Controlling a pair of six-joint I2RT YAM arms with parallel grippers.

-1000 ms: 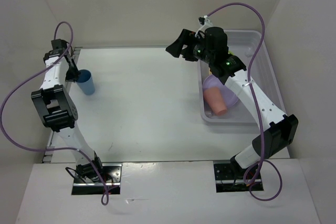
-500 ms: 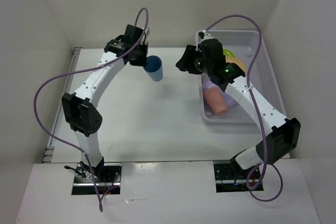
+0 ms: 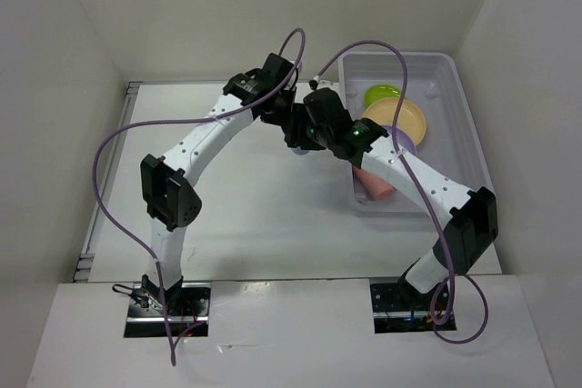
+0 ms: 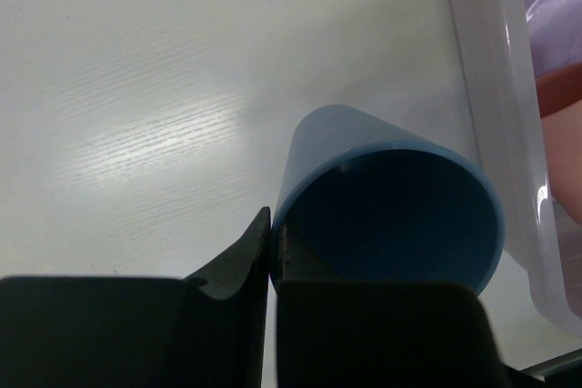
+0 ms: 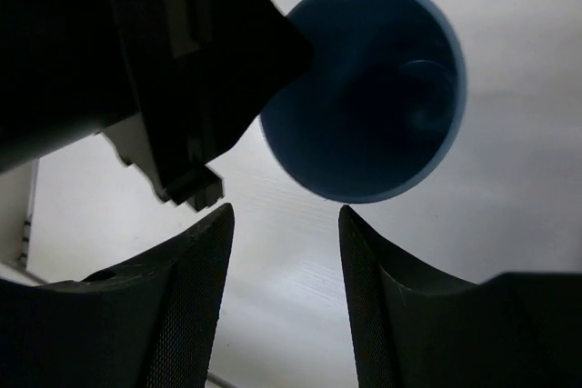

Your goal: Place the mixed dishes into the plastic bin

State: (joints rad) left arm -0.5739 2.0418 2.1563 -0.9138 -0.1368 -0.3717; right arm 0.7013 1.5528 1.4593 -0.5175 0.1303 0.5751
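My left tool [image 4: 271, 235] is clamped tight on the blue cup [image 4: 391, 197]. The cup's wall is pinched at the rim, one finger inside the mouth and one outside. In my left wrist view the cup lies tilted, its open mouth turned back toward my camera and its base pointing away over the white desk [image 3: 227, 197]. I cannot tell whether it touches the desk.

The cup is outside the bin [image 3: 397, 55], just beside the bin's left wall, which runs down the right side of my left wrist view.

My right tool [image 5: 284, 252] stands about half open with nothing between its fingers [image 5: 195, 270], only bare desk showing in the gap. It faces the cup's mouth, and I look straight into the dark blue inside, down to the round base. The cup sits beyond my right fingertips and apart from them, and the dark bulk of my left tool covers the cup's left edge.

From above, both my arms reach inward and the two tools meet near the middle of the desk, close to the bin's left side. They hide most of the cup from that view.

Inside the bin lie a green plate [image 3: 382, 94] at the far end and an orange plate [image 3: 396, 119] nearer. A lavender plate [image 3: 406, 143] shows partly under the orange one. A salmon cup [image 3: 373, 184] lies on its side at the near end.
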